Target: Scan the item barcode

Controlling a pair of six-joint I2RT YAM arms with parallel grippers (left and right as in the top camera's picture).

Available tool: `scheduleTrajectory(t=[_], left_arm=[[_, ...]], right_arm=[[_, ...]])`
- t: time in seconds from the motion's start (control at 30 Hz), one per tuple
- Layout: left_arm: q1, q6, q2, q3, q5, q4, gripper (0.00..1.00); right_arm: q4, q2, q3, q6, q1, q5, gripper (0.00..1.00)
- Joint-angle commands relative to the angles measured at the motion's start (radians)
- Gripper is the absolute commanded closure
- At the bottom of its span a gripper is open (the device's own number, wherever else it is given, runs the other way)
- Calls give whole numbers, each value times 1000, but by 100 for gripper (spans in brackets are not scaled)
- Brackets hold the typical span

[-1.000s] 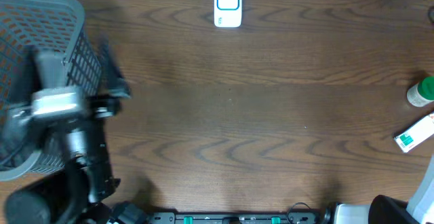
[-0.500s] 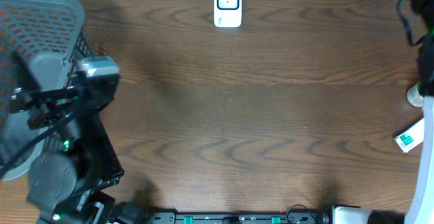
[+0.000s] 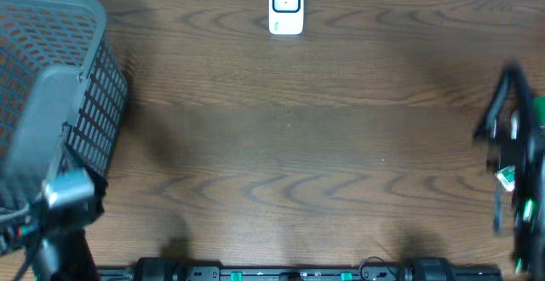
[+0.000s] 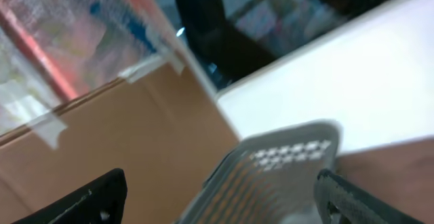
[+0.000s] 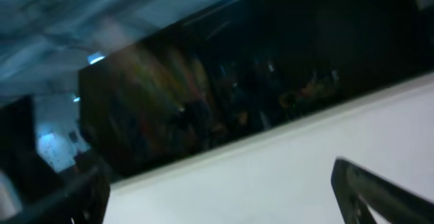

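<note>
The white-and-green box (image 3: 507, 177) sits at the worktop's (image 3: 289, 145) right edge, partly hidden beneath the arm of the right tool (image 5: 224, 190), which stands apart and empty, far nearer than the left tool (image 4: 220, 200), likewise apart by the basket (image 3: 51, 34).

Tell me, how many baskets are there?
1. The basket stands at the left edge of the table; the right arm may hide other things.
</note>
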Motion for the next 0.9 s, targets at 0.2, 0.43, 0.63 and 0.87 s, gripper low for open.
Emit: scheduleTrajectory(t=[0.2, 0.43, 0.63, 0.87], left_arm=[[66, -97, -44, 10, 319, 47, 12], [66, -97, -50, 10, 319, 56, 12], [67, -97, -71, 10, 355, 57, 12], [66, -97, -93, 10, 551, 95, 12]], right_arm=[[-12, -462, -360, -19, 5, 16, 0], [-125, -465, -395, -34, 25, 16, 1], [-153, -445, -559, -18, 25, 155, 1], [43, -427, -724, 205, 25, 159, 1]])
